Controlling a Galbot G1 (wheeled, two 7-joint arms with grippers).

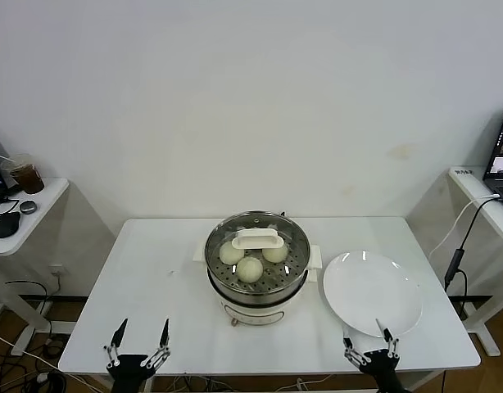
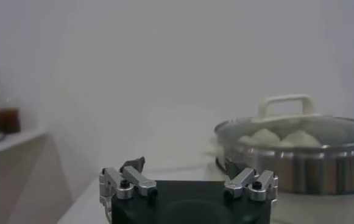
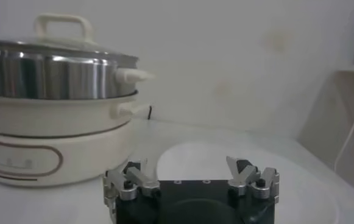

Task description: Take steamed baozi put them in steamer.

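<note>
I see the buns (image 1: 250, 268) inside the pot (image 1: 256, 291). Three of them show through the lid (image 1: 257, 240): one toward my left, one toward my right, and one at the front, closest to me. They sit close together on the metal tray with holes. I cannot tell if a fourth bun is hiding under the lid's white handle (image 1: 256, 238). The glass lid lies flat on top of the pot, and its handle sits across the middle. In the left wrist view the buns (image 2: 279, 137) look like pale lumps under the glass.

The pot stands in the middle of the white table (image 1: 165, 286). It is shiny steel on top with a white bottom and white side handles.

Just beside the pot, on my right, is a round white plate (image 1: 372, 292). Nothing lies on it.

My left gripper (image 1: 139, 340) hangs high at the near edge of the table, on my left, well apart from the pot. Its fingers are spread wide and they hold nothing.

My right gripper (image 1: 369, 343) hangs at the near edge on my right, just in front of the plate. Its fingers are spread wide too, with nothing between them.

Off to my far left is a side table (image 1: 32, 214) with a brown cup (image 1: 26, 173) on it.
</note>
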